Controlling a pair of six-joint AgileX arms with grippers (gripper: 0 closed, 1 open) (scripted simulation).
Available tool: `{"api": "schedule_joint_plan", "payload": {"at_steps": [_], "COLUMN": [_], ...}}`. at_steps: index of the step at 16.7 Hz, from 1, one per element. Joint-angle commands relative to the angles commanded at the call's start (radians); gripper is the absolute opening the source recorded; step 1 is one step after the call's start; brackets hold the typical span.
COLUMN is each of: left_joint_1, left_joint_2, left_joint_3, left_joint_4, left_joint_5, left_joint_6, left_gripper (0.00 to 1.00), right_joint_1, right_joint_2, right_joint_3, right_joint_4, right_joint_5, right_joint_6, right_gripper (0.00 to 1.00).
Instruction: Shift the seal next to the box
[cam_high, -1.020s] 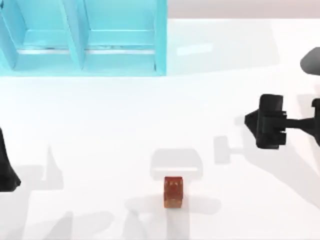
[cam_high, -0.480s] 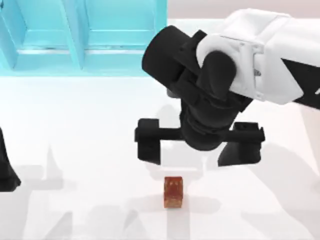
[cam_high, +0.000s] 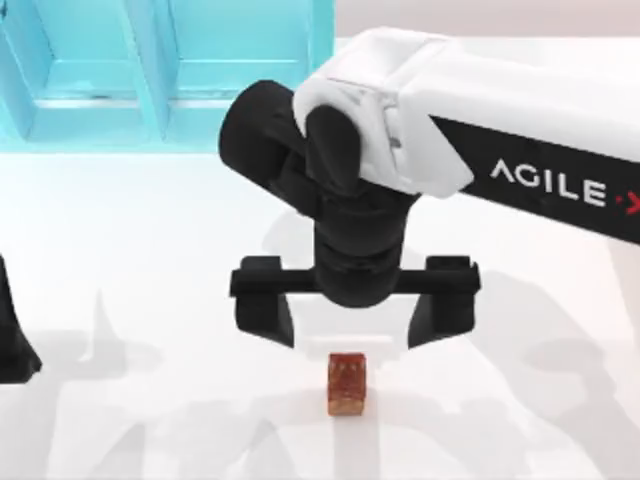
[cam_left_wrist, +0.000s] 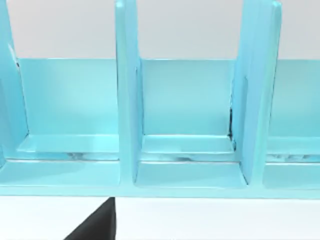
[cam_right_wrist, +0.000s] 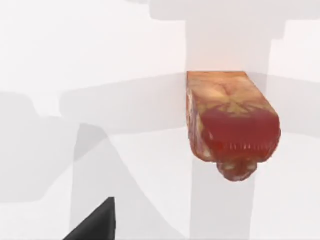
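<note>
Right arm is reaching in from the 3 o'clock side of the top view, wrist pointing down, right hand hanging over the surface near center. Fingers are spread wide, 1 at 9 o'clock and 1 at 3 o'clock of the wrist, holding nothing. The seal is sitting on the surface just toward 6 o'clock of the hand, between the 2 fingers' line but apart from them; right wrist view is showing it below the hand. The blue box is sitting at 11 o'clock, well apart from the seal. Left hand is parked at the 9 o'clock edge, can't tell its finger state, facing the box.
</note>
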Motion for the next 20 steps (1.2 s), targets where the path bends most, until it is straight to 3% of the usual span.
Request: {"api": "schedule_joint_plan", "payload": {"at_steps": [5, 13, 18, 20], "left_joint_1": [0.000, 0.000, 0.000, 0.000], "left_joint_2": [0.000, 0.000, 0.000, 0.000], "left_joint_3": [0.000, 0.000, 0.000, 0.000], "left_joint_4": [0.000, 0.000, 0.000, 0.000], "left_joint_5": [0.000, 0.000, 0.000, 0.000], "left_joint_6": [0.000, 0.000, 0.000, 0.000], "left_gripper": [1.00, 1.00, 1.00, 1.00], "right_joint_1": [-0.004, 0.001, 0.002, 0.002], "right_joint_2": [0.002, 0.084, 0.093, 0.093], "right_joint_3": [-0.018, -0.244, -0.266, -0.266], "right_joint_4": [0.018, 0.334, 0.359, 0.359], "right_joint_5": [0.000, 0.001, 0.001, 0.001], "right_joint_6": [-0.002, 0.002, 0.004, 0.004], "right_gripper": [1.00, 1.00, 1.00, 0.85]}}
